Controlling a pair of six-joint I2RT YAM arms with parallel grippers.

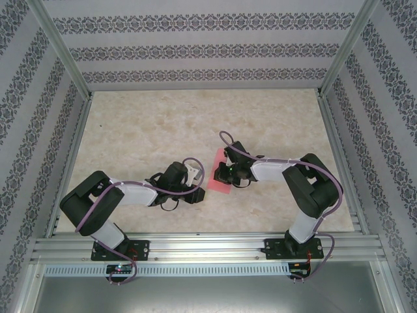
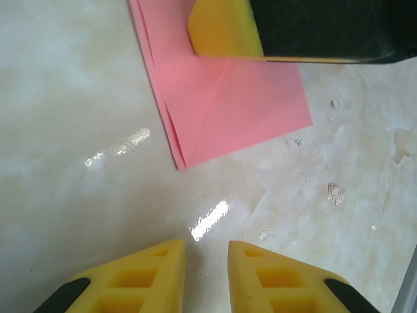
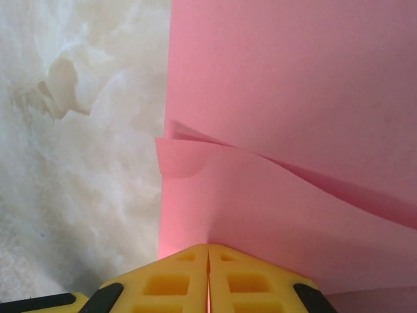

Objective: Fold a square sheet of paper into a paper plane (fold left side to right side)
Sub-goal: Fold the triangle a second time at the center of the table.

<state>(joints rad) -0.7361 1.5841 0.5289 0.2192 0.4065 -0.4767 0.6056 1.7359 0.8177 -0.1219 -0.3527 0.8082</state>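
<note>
The square sheet of paper (image 1: 219, 184) is salmon-pink and lies folded in layers on the marble table top between the two arms. In the left wrist view the paper (image 2: 228, 104) shows a diagonal crease and stacked edges along its left side. My right gripper (image 3: 208, 248) is shut on a raised layer of the paper (image 3: 293, 98), which puckers up to its tips. From above, the right gripper (image 1: 225, 175) sits over the sheet. My left gripper (image 2: 206, 251) is open a little with nothing between its fingers, just short of the paper's near corner; from above the left gripper (image 1: 198, 194) is left of it.
The right gripper's yellow fingertip (image 2: 221, 29) rests over the paper's far part. The table (image 1: 163, 124) is pale marble, boxed in by patterned walls and metal posts. A metal rail (image 1: 208, 248) runs along the near edge by the arm bases.
</note>
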